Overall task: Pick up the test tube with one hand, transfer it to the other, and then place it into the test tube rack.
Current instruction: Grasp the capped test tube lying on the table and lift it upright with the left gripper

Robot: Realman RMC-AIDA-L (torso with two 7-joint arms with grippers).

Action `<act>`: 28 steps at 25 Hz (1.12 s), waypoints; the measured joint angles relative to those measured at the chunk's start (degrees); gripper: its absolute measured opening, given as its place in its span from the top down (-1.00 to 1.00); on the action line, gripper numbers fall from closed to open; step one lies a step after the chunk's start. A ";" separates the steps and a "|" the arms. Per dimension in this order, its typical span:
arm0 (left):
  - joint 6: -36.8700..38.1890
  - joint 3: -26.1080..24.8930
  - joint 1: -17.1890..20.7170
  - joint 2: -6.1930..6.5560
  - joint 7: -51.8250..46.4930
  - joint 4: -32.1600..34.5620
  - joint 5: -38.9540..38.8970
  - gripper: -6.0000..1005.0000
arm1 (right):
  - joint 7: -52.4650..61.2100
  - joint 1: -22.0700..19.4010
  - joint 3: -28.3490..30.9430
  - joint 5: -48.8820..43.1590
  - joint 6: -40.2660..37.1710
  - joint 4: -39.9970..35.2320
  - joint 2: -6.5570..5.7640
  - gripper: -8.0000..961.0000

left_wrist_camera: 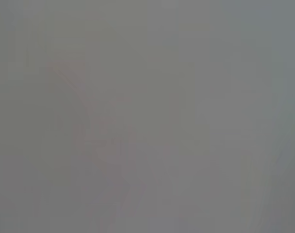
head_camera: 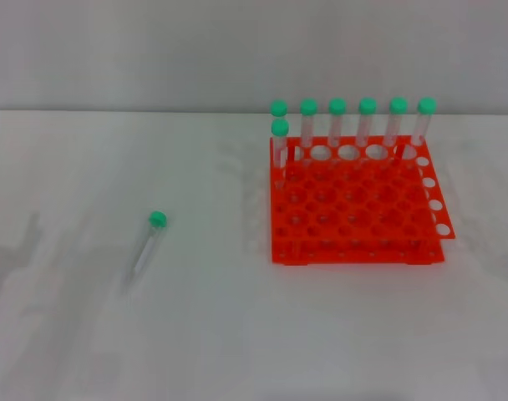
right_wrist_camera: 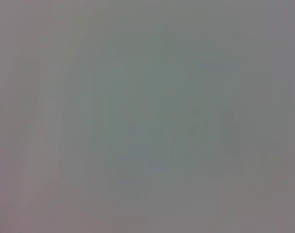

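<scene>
Neither gripper appears in the head view, and both wrist views give only a flat grey blur with nothing recognisable in it, so whether either set of fingers is spread or closed cannot be told. The test tube (head_camera: pixel 146 245) lies on its side on the white table (head_camera: pixel 87 334), to the left and near of centre, its round green cap (head_camera: pixel 157 220) at the far end and its clear body running toward the near-left. Nothing touches it. Well apart from it, on the right, stands the test tube rack (head_camera: pixel 354 209), bright orange-red with a grid of round holes, resting flat on the table. Seven other green-capped tubes stand upright in the rack: six of them (head_camera: pixel 367 125) in a line along its far edge, from the far-left corner to the far-right corner, and one more (head_camera: pixel 280 142) just in front of the leftmost of that line. The remaining holes that can be seen hold no tubes.
</scene>
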 joint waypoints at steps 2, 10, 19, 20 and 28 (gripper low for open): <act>-0.39 -0.05 -0.02 0.08 -0.02 0.00 -0.31 -0.72 | 0.00 -0.23 -0.20 -0.04 -0.34 0.04 0.00 -0.78; -1.87 -0.09 0.12 0.23 0.28 0.35 -0.38 -0.72 | -0.91 -1.26 -0.03 -0.11 -3.07 1.96 0.00 -0.78; -2.32 0.39 0.14 3.15 -10.45 1.81 3.92 -0.72 | -1.08 -0.82 0.08 0.01 -2.65 2.17 0.00 -0.78; -2.56 0.42 0.30 4.11 -13.25 2.72 5.47 -0.72 | -1.11 -0.87 0.09 0.01 -2.64 2.17 0.00 -0.78; -10.75 -0.10 3.65 9.81 -37.39 18.55 20.76 -0.72 | -1.20 -1.13 0.20 0.08 -2.51 1.49 -0.08 -0.78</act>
